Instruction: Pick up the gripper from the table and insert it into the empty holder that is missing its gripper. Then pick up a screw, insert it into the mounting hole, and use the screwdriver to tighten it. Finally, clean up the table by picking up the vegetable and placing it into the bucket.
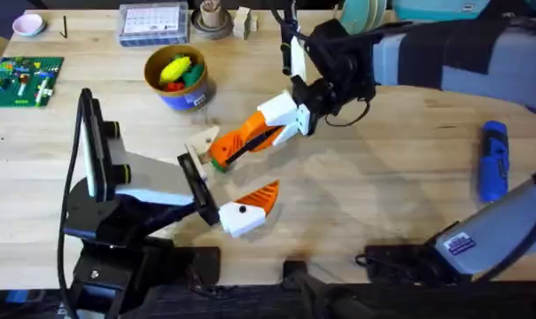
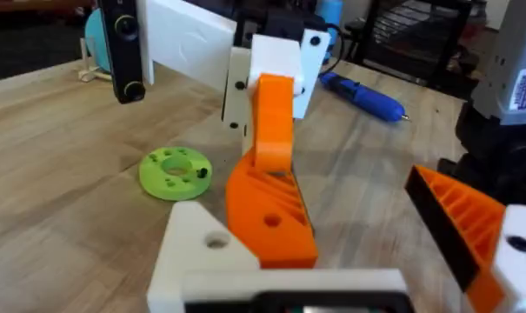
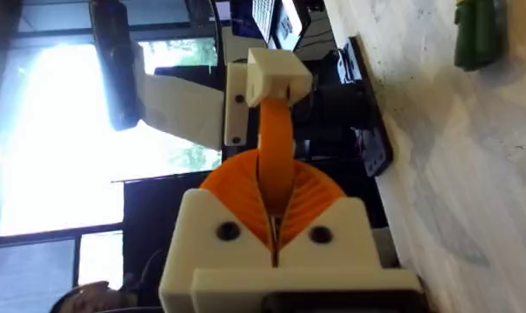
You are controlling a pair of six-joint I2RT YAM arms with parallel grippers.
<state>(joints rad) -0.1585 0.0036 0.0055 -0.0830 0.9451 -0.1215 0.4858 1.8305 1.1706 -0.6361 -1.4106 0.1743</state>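
Overhead, your right gripper is pinching the gripper at table centre, pressing it against the holder. Your left gripper is spreading wide just toward 6 o'clock. The screwdriver is lying far off at 3 o'clock.

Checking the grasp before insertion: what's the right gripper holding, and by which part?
The right gripper is shut on the orange gripper, pinching its end away from the holder.

No legible text (labels blurred)
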